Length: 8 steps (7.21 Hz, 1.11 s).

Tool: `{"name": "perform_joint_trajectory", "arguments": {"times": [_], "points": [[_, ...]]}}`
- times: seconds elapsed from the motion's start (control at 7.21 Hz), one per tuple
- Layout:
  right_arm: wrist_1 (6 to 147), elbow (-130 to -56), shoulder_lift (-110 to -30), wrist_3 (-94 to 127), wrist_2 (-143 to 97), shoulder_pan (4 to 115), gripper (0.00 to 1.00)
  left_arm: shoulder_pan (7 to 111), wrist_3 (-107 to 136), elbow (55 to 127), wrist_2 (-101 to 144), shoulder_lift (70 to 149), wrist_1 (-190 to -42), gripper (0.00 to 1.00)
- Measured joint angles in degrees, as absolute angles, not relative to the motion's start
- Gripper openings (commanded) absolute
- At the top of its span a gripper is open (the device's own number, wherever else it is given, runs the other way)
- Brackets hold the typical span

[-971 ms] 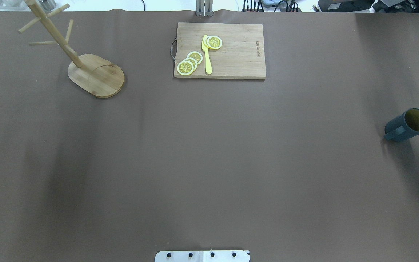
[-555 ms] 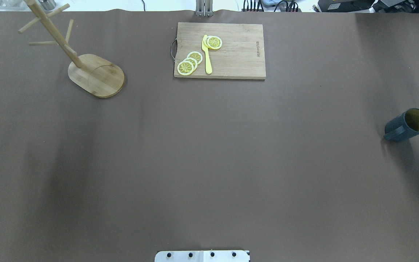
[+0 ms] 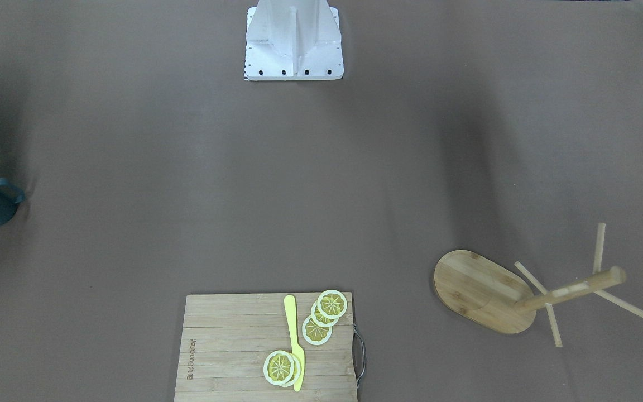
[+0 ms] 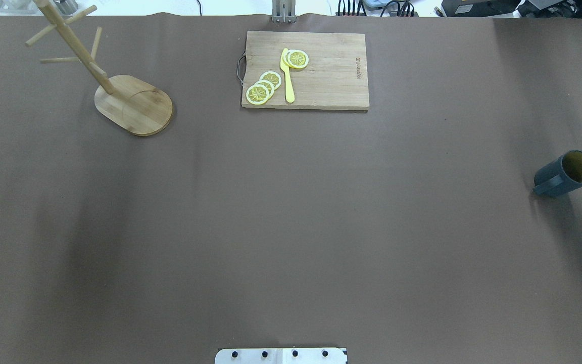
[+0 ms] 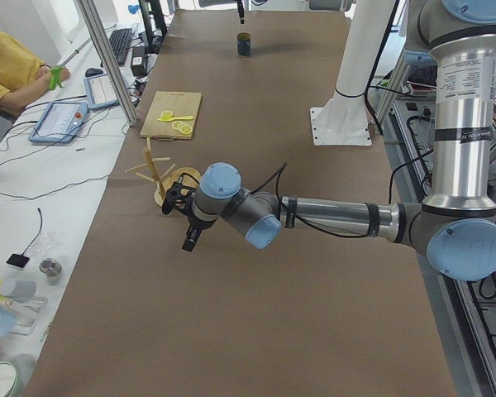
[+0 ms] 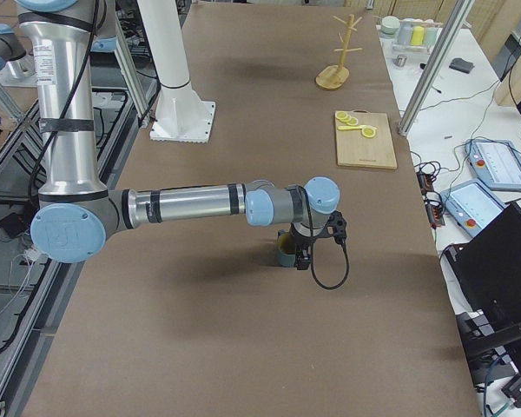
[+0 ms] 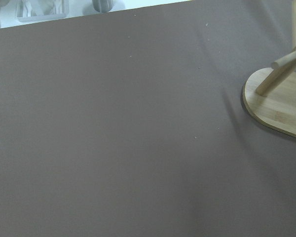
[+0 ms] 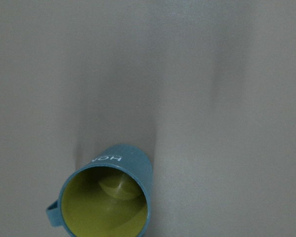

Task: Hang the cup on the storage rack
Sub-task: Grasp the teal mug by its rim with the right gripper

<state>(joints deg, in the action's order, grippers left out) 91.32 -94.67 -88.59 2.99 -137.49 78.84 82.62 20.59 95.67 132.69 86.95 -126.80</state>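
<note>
Off to the robot's right of the cutting board (image 4: 305,70), well apart from it and nearer the robot, the cup (image 4: 566,174) stands upright on the surface (image 4: 291,227). Its loop handle is turned back toward the board's side. It looks rigid, fairly light and probably smooth enough to slip. A pinch over the rim wall opposite the handle should serve best, leaving the loop free for a peg.

The storage rack (image 4: 133,104) stands to the board's other side, well apart from the cup.

The right wrist view looks straight into the empty yellow inside and catches the white lettering, which the overhead view does not show. The overhead view shows the rack's pegs, whereas the left wrist view gives only its base, the foot of the post and part of the pegs.

The right gripper (image 6: 302,256) hangs just over the cup and the left gripper (image 5: 188,238) near the rack. Both are open.
</note>
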Motion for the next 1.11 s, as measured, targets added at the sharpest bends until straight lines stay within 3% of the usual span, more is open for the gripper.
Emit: {"name": "perform_joint_trajectory", "arguments": {"times": [1.11], "points": [[87.3,-88.8,-86.1,7.7,-137.0,73.8,1.00,82.6,21.2,95.3,132.6,86.9,-126.1,0.99]]}}
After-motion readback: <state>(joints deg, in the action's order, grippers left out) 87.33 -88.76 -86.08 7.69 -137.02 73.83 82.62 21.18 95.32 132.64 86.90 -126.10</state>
